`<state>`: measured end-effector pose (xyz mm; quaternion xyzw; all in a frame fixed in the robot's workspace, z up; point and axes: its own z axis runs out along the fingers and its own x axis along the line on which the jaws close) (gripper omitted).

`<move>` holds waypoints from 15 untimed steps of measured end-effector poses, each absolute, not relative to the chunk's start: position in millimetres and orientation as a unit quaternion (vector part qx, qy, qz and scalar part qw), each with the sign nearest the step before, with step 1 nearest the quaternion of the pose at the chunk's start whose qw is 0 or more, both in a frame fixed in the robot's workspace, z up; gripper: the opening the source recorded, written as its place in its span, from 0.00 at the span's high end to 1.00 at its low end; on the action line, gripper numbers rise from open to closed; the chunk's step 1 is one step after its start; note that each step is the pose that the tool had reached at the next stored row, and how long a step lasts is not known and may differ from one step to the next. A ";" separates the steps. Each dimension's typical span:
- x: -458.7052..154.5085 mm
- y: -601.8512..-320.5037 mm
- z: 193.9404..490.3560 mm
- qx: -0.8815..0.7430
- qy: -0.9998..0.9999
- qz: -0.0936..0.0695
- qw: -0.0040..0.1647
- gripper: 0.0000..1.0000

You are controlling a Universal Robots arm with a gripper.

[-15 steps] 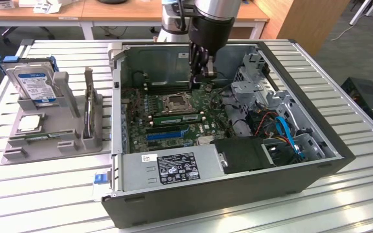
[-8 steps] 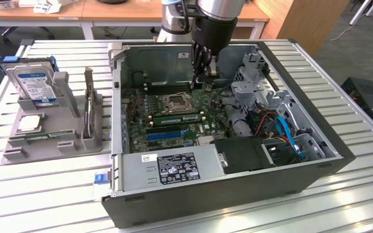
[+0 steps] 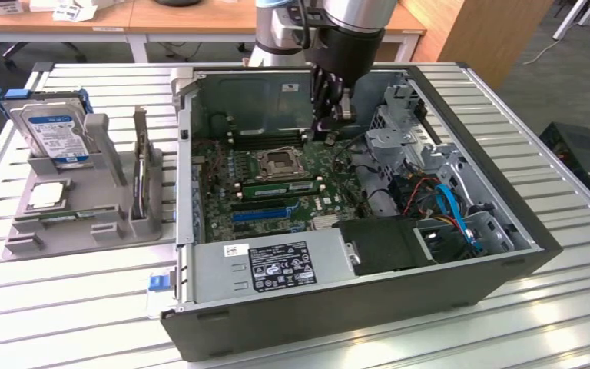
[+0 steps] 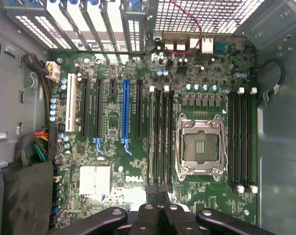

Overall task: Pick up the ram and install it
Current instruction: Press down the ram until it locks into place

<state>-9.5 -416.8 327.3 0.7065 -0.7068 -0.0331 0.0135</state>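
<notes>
The ram (image 3: 277,187) is a green stick with black chips. It lies along a memory slot just beside the empty processor socket (image 3: 277,161) on the motherboard. In the wrist view it shows edge-on as a pale green strip (image 4: 152,137) at the outer side of the slot bank. My gripper (image 3: 332,129) hangs inside the open computer case, above the board and farther back than the ram. Its black fingers (image 4: 147,210) are shut together with nothing between them. In the wrist view the gripper (image 4: 158,192) sits over the near end of those slots.
The case walls (image 3: 184,154) and a metal drive cage (image 3: 398,138) flank the arm. Black and blue expansion slots (image 4: 125,110) run beside the ram slots. Outside, a grey holder (image 3: 90,231) carries a hard drive (image 3: 54,134), a silver chip (image 3: 47,196) and a thin upright board (image 3: 144,169).
</notes>
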 end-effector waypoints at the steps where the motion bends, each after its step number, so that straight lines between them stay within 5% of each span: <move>1: -7.9 -416.8 327.4 0.706 -0.707 -0.033 0.014 0.89; 15: 8.0 -416.6 327.4 0.707 -0.707 -0.033 0.014 0.89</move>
